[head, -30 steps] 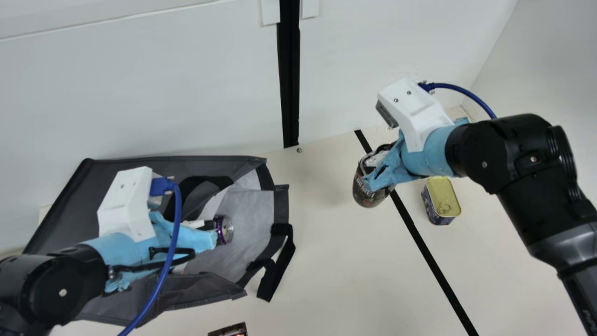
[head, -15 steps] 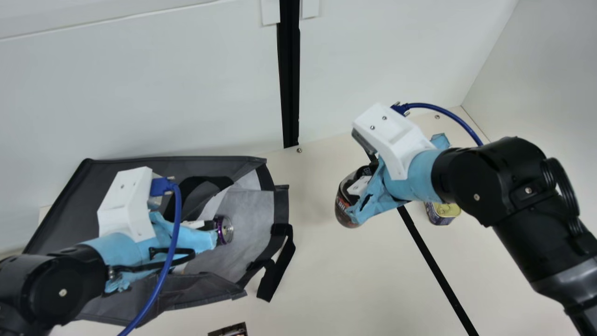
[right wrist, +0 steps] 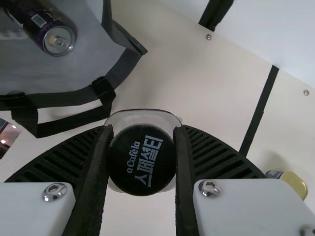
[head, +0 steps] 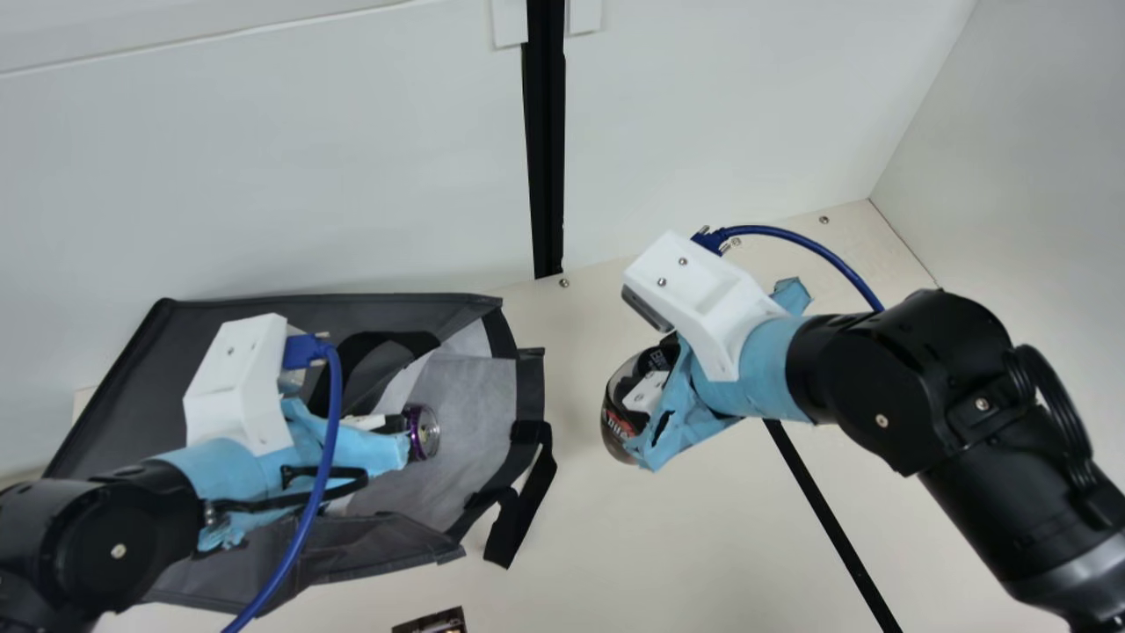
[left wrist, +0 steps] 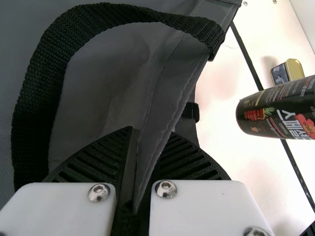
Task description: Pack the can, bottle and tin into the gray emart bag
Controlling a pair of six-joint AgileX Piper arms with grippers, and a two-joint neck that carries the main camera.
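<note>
1. Printing: the bottle [head: 618,424] has a dark label with white and red lettering, plus a red flower and green leaves; white characters mark its black cap. The purple can [right wrist: 37,20] shows a barcode, and the tin [left wrist: 287,72] small pale print on its dark side.
2. Materials: the gray emart bag [head: 211,338] is smooth, creased fabric with black woven handles and a paler lining. It lies on the cream table [head: 703,554], the can on its side within the mouth, silver end outward. The tin, a rounded block with a gold lid, sits on the table near the black strip [right wrist: 259,110].
3. Left arm: it lies low over the bag; the left gripper [head: 395,432] pinches a fold of the bag's fabric between its ribbed fingers.
4. Right arm: it reaches in from the robot's right, wrist bent; the right gripper [head: 646,400] is clamped around the bottle, held tilted above the table, beside the bag.
</note>
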